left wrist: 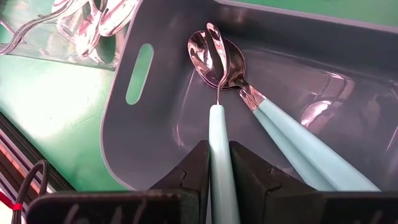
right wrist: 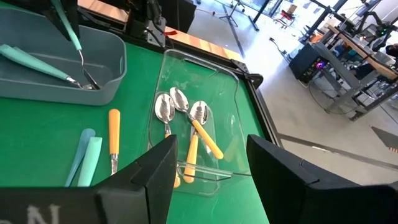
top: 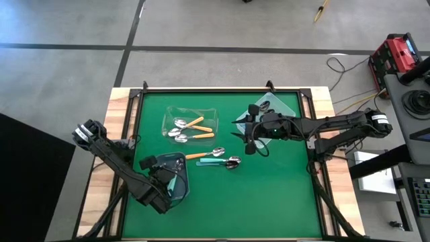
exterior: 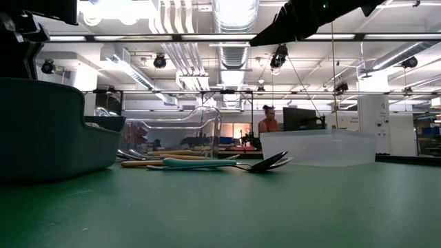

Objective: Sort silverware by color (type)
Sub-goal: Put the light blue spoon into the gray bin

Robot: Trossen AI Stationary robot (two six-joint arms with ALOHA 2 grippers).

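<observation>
You are holding a slim teal-handled metal spoon [left wrist: 219,149] clamped in the left gripper [left wrist: 217,171], its bowl down inside the grey plastic bin [left wrist: 143,134] beside two spoons [left wrist: 292,134] already there. Releasing high risks it bouncing out. The right gripper [right wrist: 208,165] is hovering with jaws spread, empty. The clear tray [right wrist: 227,93] is holding three orange-handled spoons [right wrist: 202,130]; three spoons are lying loose on the mat [top: 215,157].

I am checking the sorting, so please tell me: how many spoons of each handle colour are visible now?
Orange spoons: 4 (3 in the clear bin, 1 on the table)
Teal spoons: 5 (2 on the table, 2 lying in the grey bin, 1 in the left pincer)
Total: 9 with handles in view; the far bin is partly hidden.
</observation>
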